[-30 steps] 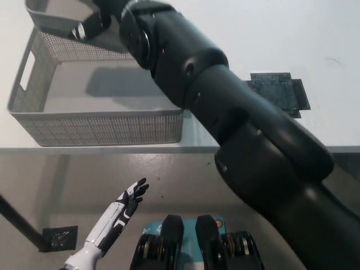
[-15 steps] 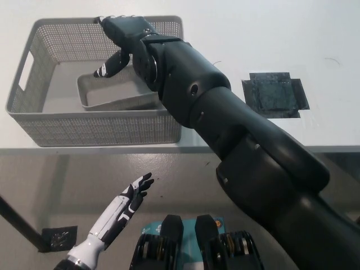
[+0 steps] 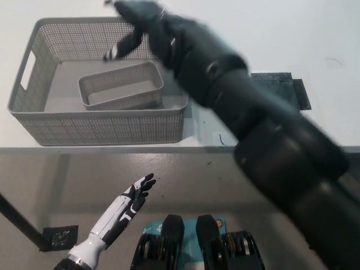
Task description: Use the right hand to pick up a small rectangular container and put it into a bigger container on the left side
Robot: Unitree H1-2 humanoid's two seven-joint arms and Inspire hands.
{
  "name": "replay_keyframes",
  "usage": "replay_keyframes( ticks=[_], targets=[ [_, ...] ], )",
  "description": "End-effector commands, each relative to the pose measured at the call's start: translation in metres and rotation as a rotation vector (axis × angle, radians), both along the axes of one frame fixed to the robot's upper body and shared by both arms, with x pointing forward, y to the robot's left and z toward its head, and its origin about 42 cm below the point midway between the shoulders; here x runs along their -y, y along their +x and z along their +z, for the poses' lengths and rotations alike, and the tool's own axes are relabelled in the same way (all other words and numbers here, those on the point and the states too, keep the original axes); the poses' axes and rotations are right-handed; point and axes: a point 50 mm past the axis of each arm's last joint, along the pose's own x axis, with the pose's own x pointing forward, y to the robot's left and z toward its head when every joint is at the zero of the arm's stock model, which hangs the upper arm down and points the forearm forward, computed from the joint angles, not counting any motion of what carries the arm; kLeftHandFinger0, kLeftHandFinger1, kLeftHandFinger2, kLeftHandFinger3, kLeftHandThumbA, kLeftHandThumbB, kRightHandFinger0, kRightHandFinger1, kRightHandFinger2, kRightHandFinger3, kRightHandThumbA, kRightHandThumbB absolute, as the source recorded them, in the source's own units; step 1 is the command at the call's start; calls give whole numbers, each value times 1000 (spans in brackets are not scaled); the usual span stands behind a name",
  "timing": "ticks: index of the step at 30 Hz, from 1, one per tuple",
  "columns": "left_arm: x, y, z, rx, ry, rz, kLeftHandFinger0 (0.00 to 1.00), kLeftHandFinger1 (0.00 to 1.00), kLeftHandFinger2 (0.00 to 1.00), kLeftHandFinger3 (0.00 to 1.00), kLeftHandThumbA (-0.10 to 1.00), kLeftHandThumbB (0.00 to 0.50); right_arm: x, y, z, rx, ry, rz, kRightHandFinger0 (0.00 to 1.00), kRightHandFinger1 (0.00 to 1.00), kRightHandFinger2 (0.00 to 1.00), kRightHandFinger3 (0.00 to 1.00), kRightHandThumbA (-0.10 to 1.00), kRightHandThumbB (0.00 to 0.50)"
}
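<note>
I see the small container (image 3: 121,85) sitting inside the big basket (image 3: 34,121), upright, on the basket floor toward the right half, its long side slightly tilted against the basket walls; it looks apart from the front wall, and nothing is gripping it. My right hand (image 3: 132,25) is blurred, above the basket's back right rim, with fingers spread and holding nothing; one fingertip (image 3: 108,55) points down-left over the basket interior, clear of the small container. The black right arm (image 3: 253,124) runs from bottom right diagonally across the table (image 3: 270,34) and covers part of the basket's right corner. My left hand (image 3: 132,199) rests low at the lower left, below the table edge, over the floor, fingers stretched out and slightly apart, empty. A dark square mat (image 3: 292,90) lies on the table to the right of the arm, partly hidden by it. A small dark patch (image 3: 59,237) sits on the floor at lower left. No readable writing, label or brand that I can make out on the basket, container or mat; both baskets are plain grey mesh.
</note>
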Motion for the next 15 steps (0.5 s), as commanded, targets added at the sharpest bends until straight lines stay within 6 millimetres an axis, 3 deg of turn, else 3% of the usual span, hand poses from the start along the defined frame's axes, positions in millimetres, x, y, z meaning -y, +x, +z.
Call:
replay_keyframes(
  ticks=[1,3,4,5,7,8,9,11,12,13,15],
  targets=[
    [-4,7,13,50,8,-11,1000,1000,1000,1000,1000,285,43,0,123,248,309,80,1000,1000,1000,1000,969,445],
    [-4,7,13,52,6,-11,1000,1000,1000,1000,1000,281,63,1,139,276,397,96,1000,1000,1000,1000,941,423],
    [-5,7,13,54,10,-9,1000,1000,1000,1000,1000,281,83,1,151,319,393,99,1000,1000,1000,1000,984,376],
    [-5,7,12,54,12,-9,1000,1000,1000,1000,1000,280,90,0,155,327,409,106,1000,1000,1000,1000,980,361],
    [-4,7,12,56,12,-13,1000,1000,1000,1000,1000,279,133,-6,163,382,497,132,1000,1000,1000,1000,980,415],
    [-4,7,12,57,12,-13,1000,1000,1000,1000,1000,282,144,-8,163,400,504,137,1000,1000,1000,1000,1000,452],
    [-4,7,12,56,11,-11,1000,1000,1000,1000,1000,285,158,-14,162,427,509,138,1000,1000,1000,1000,1000,456],
    [-4,8,10,58,13,-8,1000,1000,1000,1000,1000,289,183,-29,152,454,517,139,1000,1000,1000,1000,993,362],
    [-3,9,10,59,12,-8,1000,1000,1000,1000,1000,289,186,-32,152,458,519,143,1000,1000,1000,1000,991,360],
    [-3,10,11,60,12,-9,1000,1000,1000,1000,1000,289,198,-42,144,469,534,154,1000,1000,1000,1000,958,311],
    [-2,11,11,61,11,-8,1000,1000,1000,1000,1000,283,219,-67,124,504,533,156,1000,1000,1000,1000,1000,322]
  ],
)
